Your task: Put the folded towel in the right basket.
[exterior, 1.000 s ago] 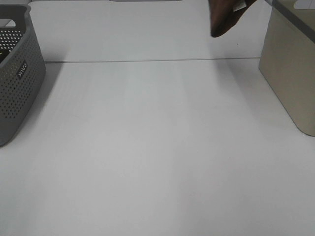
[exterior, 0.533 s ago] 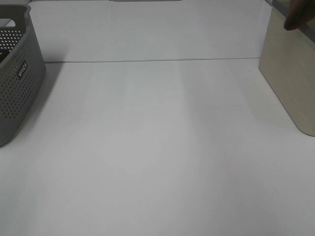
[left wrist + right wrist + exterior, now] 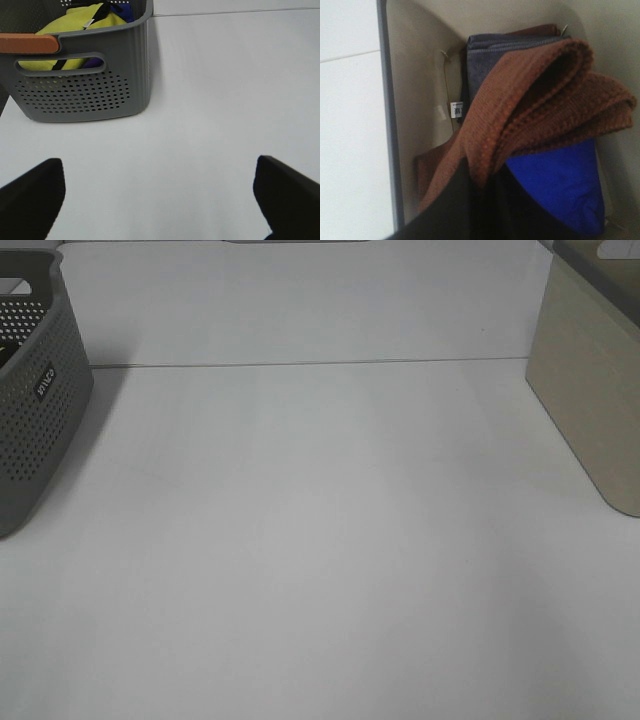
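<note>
The folded towel (image 3: 540,105) is rust-brown and hangs from my right gripper (image 3: 479,202), which is shut on its lower fold. It is inside the walls of the beige right basket (image 3: 415,90), above a grey-blue towel (image 3: 490,55) and a bright blue cloth (image 3: 555,185). In the exterior high view the right basket (image 3: 590,400) stands at the right edge, and the towel and both grippers are out of view. My left gripper (image 3: 160,197) is open and empty above the bare table.
A grey perforated basket (image 3: 35,390) stands at the left edge of the white table (image 3: 320,540). In the left wrist view this basket (image 3: 85,85) holds yellow-green and dark cloths (image 3: 80,25).
The right gripper with the brown towel moved right from the top middle of the exterior high view, passed over the right basket's rim, and left that view.
</note>
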`<state>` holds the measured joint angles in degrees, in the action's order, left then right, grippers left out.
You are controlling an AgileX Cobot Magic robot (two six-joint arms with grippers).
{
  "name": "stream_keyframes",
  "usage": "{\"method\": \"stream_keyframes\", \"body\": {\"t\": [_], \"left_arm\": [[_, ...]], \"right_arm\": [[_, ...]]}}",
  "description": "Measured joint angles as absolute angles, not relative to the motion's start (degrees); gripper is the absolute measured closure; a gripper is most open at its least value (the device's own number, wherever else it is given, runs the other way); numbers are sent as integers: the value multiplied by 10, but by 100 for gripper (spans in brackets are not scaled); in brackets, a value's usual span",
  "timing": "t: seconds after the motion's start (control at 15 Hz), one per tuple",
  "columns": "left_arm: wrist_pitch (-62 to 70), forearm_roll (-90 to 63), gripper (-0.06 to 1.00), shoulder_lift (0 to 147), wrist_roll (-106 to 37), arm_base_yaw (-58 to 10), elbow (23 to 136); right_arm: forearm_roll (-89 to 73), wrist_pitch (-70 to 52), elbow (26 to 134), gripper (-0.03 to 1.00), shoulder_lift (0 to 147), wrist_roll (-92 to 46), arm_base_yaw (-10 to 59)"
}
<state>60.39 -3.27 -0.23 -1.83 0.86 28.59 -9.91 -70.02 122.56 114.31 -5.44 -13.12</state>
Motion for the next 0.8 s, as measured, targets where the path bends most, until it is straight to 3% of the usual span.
{"method": "stream_keyframes", "body": {"t": [0.2, 0.4, 0.47, 0.8], "left_arm": [[604, -33, -2, -2, -18, 9, 286], [604, -33, -2, -2, -18, 9, 286], [604, -33, -2, -2, -18, 9, 286], [604, -33, -2, -2, -18, 9, 286]], "right_arm": [[-99, -700, 1226, 77, 1189, -54, -131], [-99, -700, 1226, 40, 1197, -39, -131], [-99, -700, 1226, 33, 1195, -38, -131], [-167, -700, 1226, 29, 1116, -44, -109]]}}
